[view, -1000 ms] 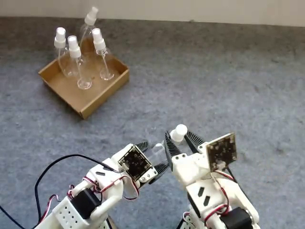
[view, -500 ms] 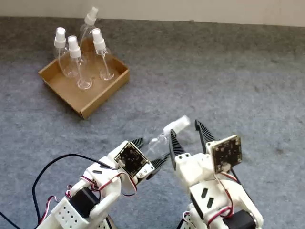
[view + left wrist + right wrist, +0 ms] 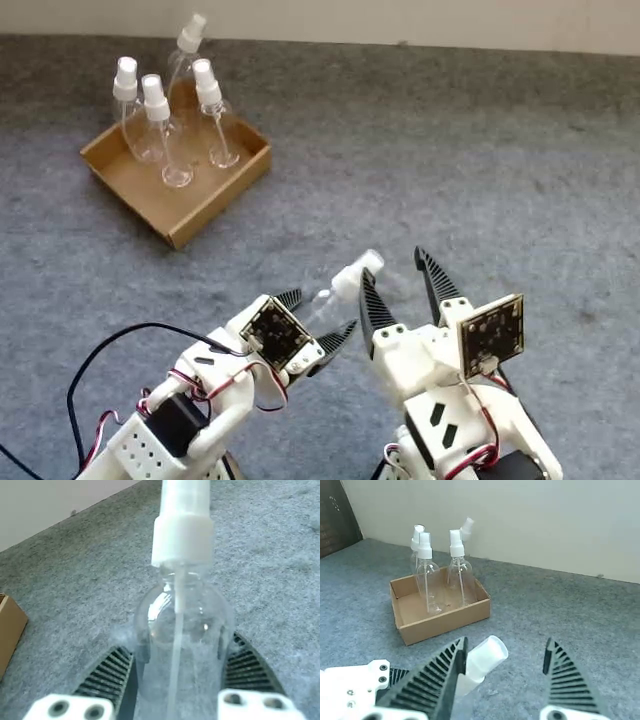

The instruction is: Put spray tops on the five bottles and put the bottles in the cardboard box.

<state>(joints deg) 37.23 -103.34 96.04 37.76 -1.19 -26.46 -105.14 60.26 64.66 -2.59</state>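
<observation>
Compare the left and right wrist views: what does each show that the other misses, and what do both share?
Left wrist view adds the clear body and dip tube of the held bottle, clamped in the left pincer. Right wrist view adds four capped bottles standing in the cardboard box, and the open right pincer. Both share the spray top on the held bottle and part of the box.

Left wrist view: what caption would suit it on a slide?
Left claw clamped around a clear plastic bottle fitted with a white spray top, over grey carpet.
</observation>
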